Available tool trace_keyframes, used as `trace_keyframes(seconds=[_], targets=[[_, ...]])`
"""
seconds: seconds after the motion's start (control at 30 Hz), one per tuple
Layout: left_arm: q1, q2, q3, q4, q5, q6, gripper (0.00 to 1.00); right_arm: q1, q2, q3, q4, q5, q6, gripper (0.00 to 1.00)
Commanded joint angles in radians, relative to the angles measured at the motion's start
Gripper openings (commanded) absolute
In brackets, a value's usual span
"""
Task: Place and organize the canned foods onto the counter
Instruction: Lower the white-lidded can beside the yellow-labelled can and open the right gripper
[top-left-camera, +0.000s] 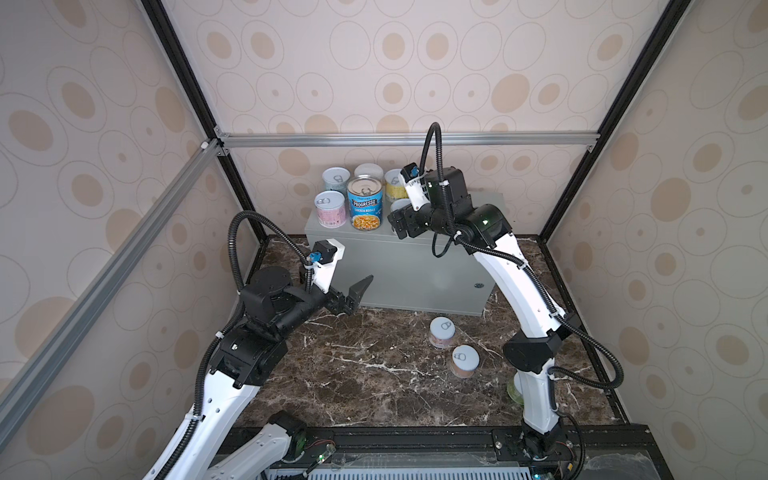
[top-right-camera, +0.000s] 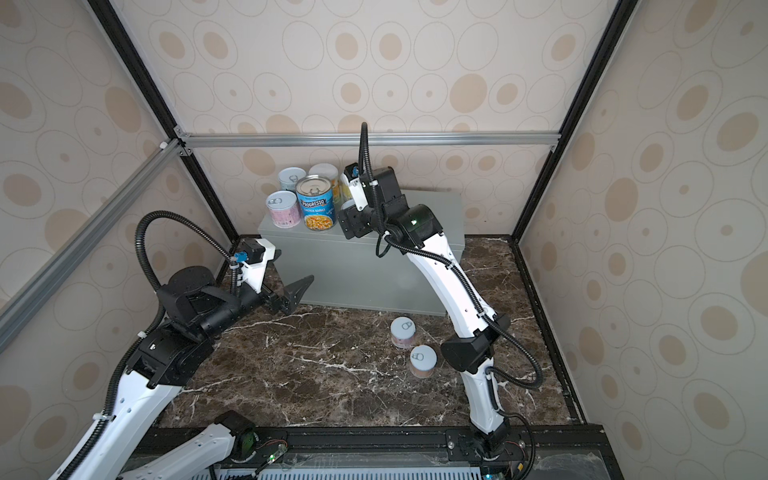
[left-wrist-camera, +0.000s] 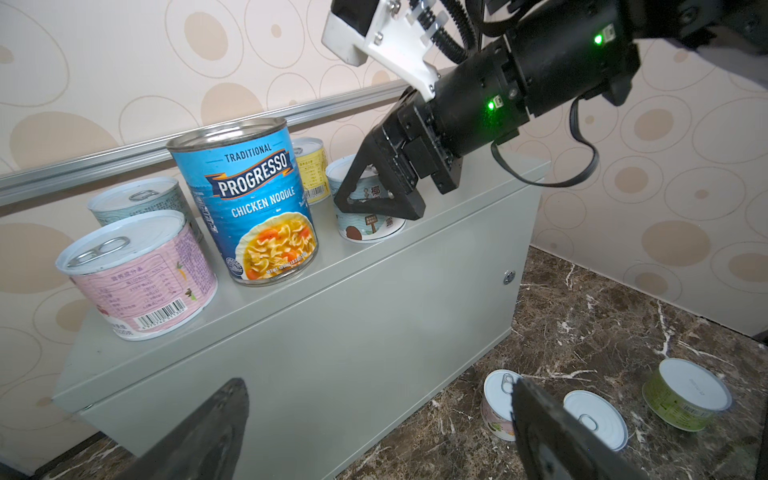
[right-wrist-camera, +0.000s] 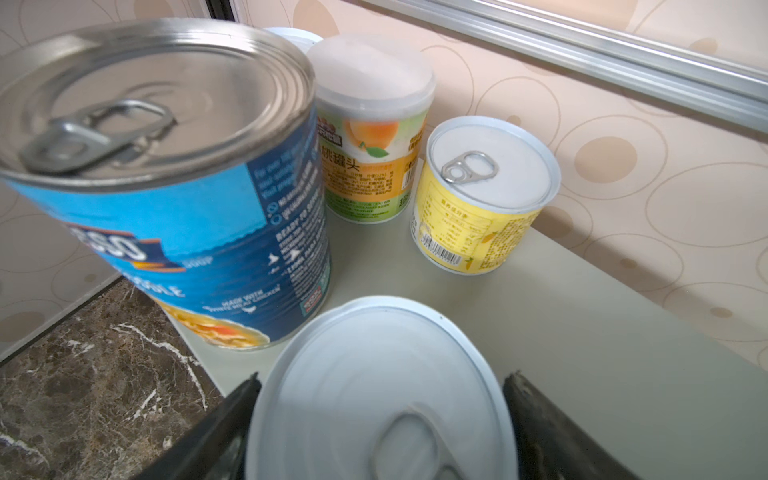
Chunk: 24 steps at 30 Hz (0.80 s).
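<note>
Where the cylindrical Progresso can (top-left-camera: 365, 203) stands, the counter (top-left-camera: 399, 266) is flat.

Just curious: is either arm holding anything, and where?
Left end effector: empty. Right end effector flanks the white-and-blue can on the grey box, by its sides; grip unclear.

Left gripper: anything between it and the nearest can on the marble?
Nothing visible. The left gripper hangs open in front of the counter, and only bare marble lies between it and the nearest can. The right arm stands on that can's far side, not in the path.
</note>
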Motion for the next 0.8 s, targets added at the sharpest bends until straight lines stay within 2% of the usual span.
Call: trace_keyframes(seconds=[0.0, 0.3, 0.43, 0.77], targets=[[-0.007, -0.014, -0.004, 0.023, -0.002, 0.027, 0.98, -0.007, -0.046, -0.044, 0.023, -0.003, -0.005, 0.94], [-0.007, 0.002, 0.012, 0.023, 0.024, 0.017, 0.98, -0.025, -0.208, -0.322, 0.137, -0.018, -0.005, 0.95], [-0.007, 0.006, 0.013, 0.022, 0.026, 0.013, 0.98, -0.041, -0.262, -0.448, 0.209, -0.059, -0.007, 0.94], [-0.008, 0.0, 0.019, 0.003, 0.014, 0.018, 0.98, -0.064, -0.266, -0.498, 0.297, -0.162, -0.019, 0.84]])
